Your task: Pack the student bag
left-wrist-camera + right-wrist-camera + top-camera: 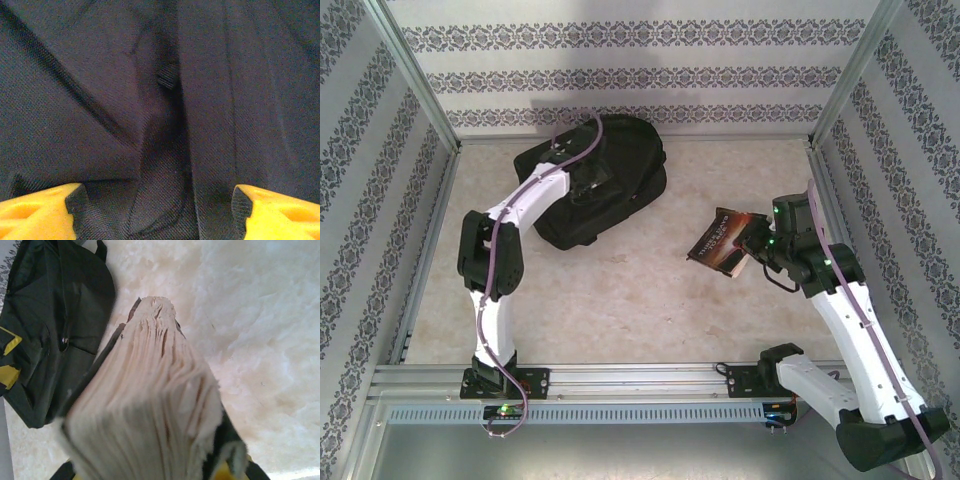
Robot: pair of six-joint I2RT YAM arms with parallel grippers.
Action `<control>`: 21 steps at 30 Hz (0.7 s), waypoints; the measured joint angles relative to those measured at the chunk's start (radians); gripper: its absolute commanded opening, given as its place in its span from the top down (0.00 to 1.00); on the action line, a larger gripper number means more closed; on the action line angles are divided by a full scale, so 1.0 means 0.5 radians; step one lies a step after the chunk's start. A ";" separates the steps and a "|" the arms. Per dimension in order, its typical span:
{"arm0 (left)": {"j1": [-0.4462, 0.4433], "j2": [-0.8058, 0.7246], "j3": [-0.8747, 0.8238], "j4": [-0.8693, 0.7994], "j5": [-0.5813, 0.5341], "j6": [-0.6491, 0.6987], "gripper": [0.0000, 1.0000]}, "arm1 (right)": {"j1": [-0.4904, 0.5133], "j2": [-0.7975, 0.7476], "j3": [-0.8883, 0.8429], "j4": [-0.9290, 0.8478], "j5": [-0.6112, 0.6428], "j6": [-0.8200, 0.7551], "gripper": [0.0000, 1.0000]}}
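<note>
right wrist: soft black student bag (60, 330), ragged-paged book (150, 405), perhaps paperback.

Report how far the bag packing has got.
Done: the book is picked up, clamped in the right end effector above the table. In hand: the left end effector hangs open over the student bag. Left: the book is outside the bag and must go in.

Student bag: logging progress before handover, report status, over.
Left end effector open over student bag. Right end effector shut on book, apart from bag. Nothing between them.
</note>
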 measured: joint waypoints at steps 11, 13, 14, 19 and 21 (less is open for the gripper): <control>0.096 0.014 -0.101 0.428 0.423 -0.163 0.40 | -0.029 0.023 -0.123 0.058 -0.132 0.015 1.00; 0.096 0.037 -0.069 0.432 0.471 -0.162 0.42 | -0.029 0.024 -0.123 0.063 -0.146 0.015 1.00; 0.096 0.046 -0.054 0.431 0.484 -0.162 0.43 | -0.029 0.024 -0.123 0.067 -0.149 0.015 1.00; 0.095 0.048 -0.034 0.414 0.507 -0.161 0.50 | -0.029 0.024 -0.123 0.089 -0.150 0.015 1.00; 0.095 0.048 -0.034 0.403 0.509 -0.162 0.54 | -0.029 0.024 -0.123 0.096 -0.150 0.015 1.00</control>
